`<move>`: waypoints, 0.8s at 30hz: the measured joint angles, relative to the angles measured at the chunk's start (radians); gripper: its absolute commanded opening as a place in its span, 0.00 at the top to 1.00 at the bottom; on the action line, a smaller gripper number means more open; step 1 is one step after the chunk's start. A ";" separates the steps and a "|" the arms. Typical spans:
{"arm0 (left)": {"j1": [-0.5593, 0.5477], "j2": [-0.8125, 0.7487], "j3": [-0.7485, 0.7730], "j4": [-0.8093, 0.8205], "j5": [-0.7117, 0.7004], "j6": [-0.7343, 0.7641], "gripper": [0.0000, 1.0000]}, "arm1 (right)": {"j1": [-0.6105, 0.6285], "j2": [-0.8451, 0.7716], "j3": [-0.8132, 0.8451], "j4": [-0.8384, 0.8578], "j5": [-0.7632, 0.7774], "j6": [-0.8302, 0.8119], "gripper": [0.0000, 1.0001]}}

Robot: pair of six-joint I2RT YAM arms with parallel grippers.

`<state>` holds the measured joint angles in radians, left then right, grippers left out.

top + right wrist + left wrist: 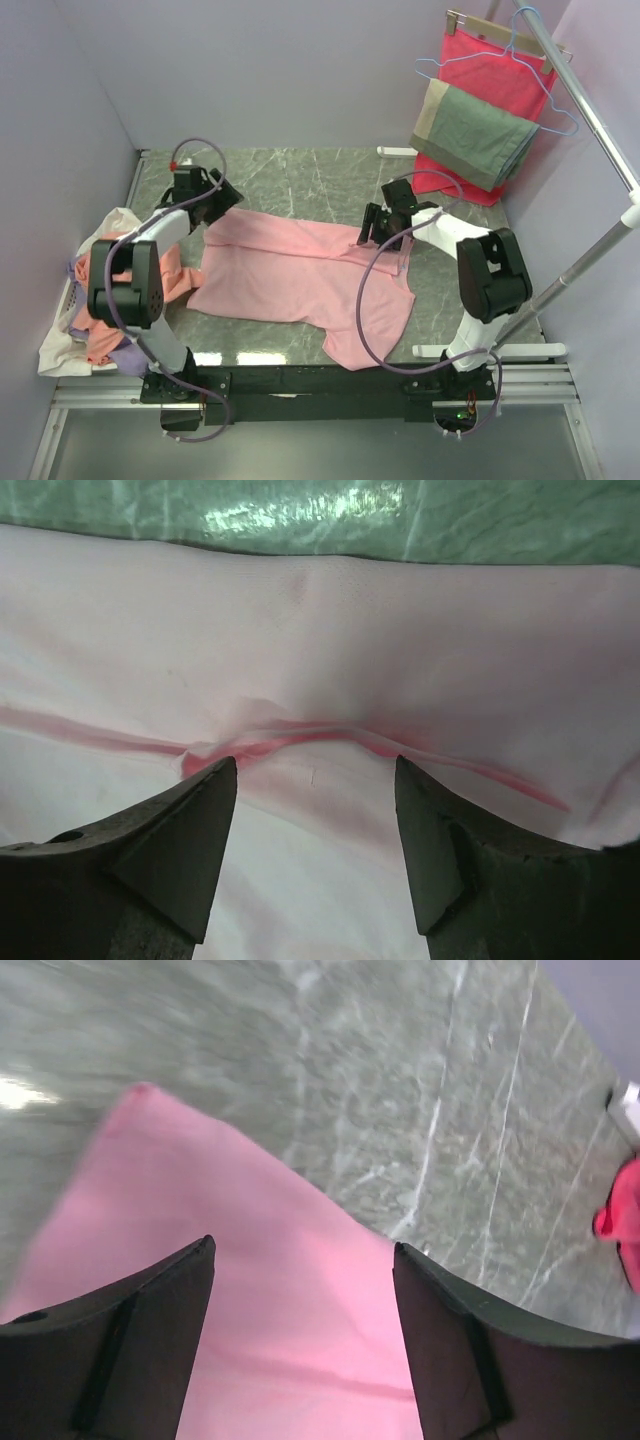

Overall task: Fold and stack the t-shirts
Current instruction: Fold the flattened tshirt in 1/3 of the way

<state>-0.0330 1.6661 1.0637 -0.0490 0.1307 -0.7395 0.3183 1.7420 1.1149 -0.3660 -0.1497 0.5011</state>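
A light pink t-shirt (290, 270) lies spread on the dark marbled table (300, 180). It also fills the lower left wrist view (290, 1320) and most of the right wrist view (320, 620). My left gripper (224, 197) (305, 1250) hovers open over the shirt's far-left corner, holding nothing. My right gripper (368, 232) (315, 765) stands open over the shirt's far-right part, just short of a raised fold seam (300, 735), with nothing between its fingers. More t-shirts lie heaped at the table's left edge: salmon-orange (100, 270), white (112, 225) and lilac (128, 350).
At the back right a red cloth (495, 65) hangs on a wooden clip hanger (530, 45), with grey-green and beige cloth (470, 135) draped in front. A slanted metal rail (590, 115) runs along the right side. Walls close in left and behind.
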 measured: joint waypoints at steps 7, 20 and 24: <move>-0.030 0.198 0.034 -0.014 0.048 -0.006 0.27 | -0.004 0.068 0.014 -0.005 -0.023 0.008 0.30; -0.012 0.223 0.096 -0.092 -0.057 -0.008 0.26 | -0.021 0.090 0.045 -0.047 0.035 0.037 0.26; -0.008 0.225 0.104 -0.103 -0.080 -0.010 0.27 | -0.032 0.189 0.193 -0.138 0.093 0.014 0.25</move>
<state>-0.0410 1.8915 1.1679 -0.1524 0.0502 -0.7494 0.2867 1.9312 1.3079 -0.5041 -0.0563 0.5152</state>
